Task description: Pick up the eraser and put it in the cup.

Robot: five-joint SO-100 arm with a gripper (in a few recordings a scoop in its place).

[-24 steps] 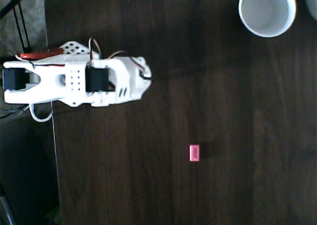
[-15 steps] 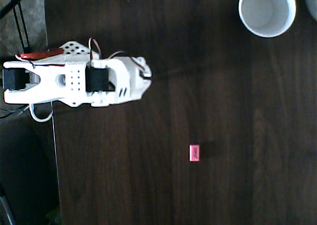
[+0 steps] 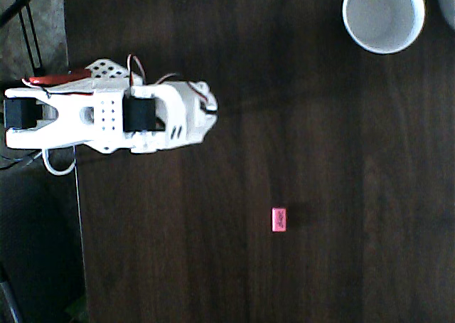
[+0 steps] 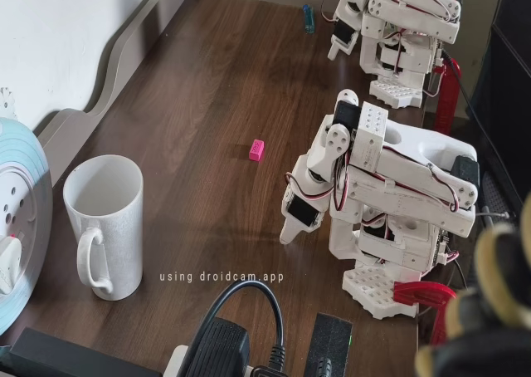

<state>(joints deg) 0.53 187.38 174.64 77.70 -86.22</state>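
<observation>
The eraser (image 3: pixel 279 220) is a tiny pink block lying flat on the dark wooden table, well right of and below the arm in the overhead view. In the fixed view the eraser (image 4: pixel 256 149) sits left of the folded white arm. The white cup (image 3: pixel 384 15) stands upright at the top right of the overhead view; in the fixed view the cup (image 4: pixel 104 224), which has a handle, is at the near left. My gripper (image 4: pixel 291 227) hangs point-down just above the table beside the arm's base, shut and holding nothing, a fair way from the eraser.
A pale blue round object (image 4: pixel 17 219) stands just left of the cup, and its curved sliver (image 3: pixel 448 3) shows beside the cup from above. A black plug and cables (image 4: pixel 241 344) lie at the near edge. A small blue item (image 4: pixel 309 17) lies at the far end. The table's edge (image 3: pixel 75 216) runs behind the arm.
</observation>
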